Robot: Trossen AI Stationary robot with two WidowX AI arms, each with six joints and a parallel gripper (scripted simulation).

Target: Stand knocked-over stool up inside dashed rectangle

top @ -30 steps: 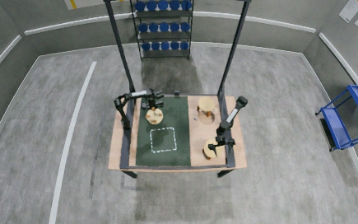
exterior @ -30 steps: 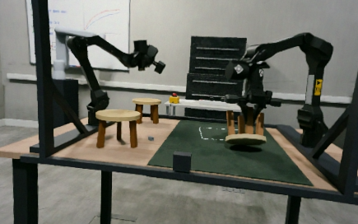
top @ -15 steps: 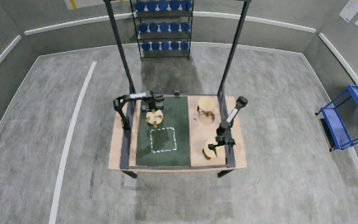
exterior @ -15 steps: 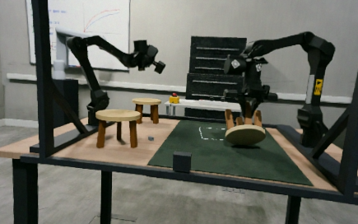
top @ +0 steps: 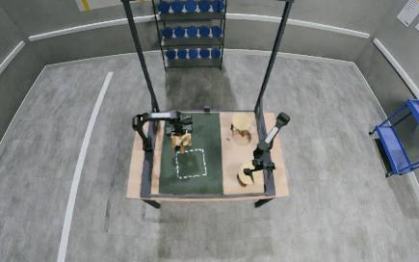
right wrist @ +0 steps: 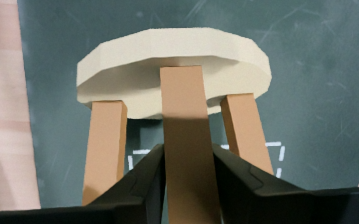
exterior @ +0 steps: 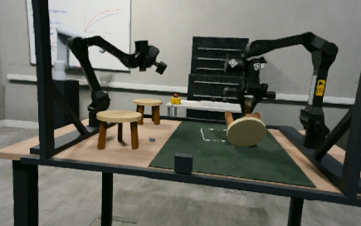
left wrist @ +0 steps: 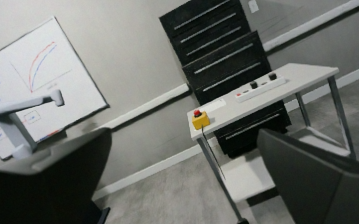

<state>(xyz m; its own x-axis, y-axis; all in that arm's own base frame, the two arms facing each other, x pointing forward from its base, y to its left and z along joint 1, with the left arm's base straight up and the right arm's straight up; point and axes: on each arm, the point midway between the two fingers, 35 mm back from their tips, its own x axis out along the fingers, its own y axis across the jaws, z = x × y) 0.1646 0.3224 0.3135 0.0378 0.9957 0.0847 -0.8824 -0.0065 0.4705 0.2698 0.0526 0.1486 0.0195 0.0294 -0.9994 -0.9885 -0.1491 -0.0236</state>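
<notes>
Green mat [top: 214,169] [exterior: 229,166] [right wrist: 320,100] on tabletop [top: 232,185] [exterior: 80,154] [right wrist: 2,100] | stool [top: 181,141] [exterior: 246,132] [right wrist: 180,45] tilted — leg [exterior: 251,104] [right wrist: 187,130] pinched by right fingers [top: 179,131] [exterior: 242,104] | left fingers [top: 248,171] [exterior: 160,67] — spread wide

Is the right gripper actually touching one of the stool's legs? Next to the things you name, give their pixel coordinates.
Touching. The right wrist view shows the right gripper [top: 182,133] [exterior: 251,100] [right wrist: 184,150] with its jaws closed against both sides of the stool's middle leg [right wrist: 186,110].

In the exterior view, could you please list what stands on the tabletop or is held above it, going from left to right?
Front upright stool → rear upright stool → small grey object → tilted stool, a leg between the right arm's fingers
</notes>
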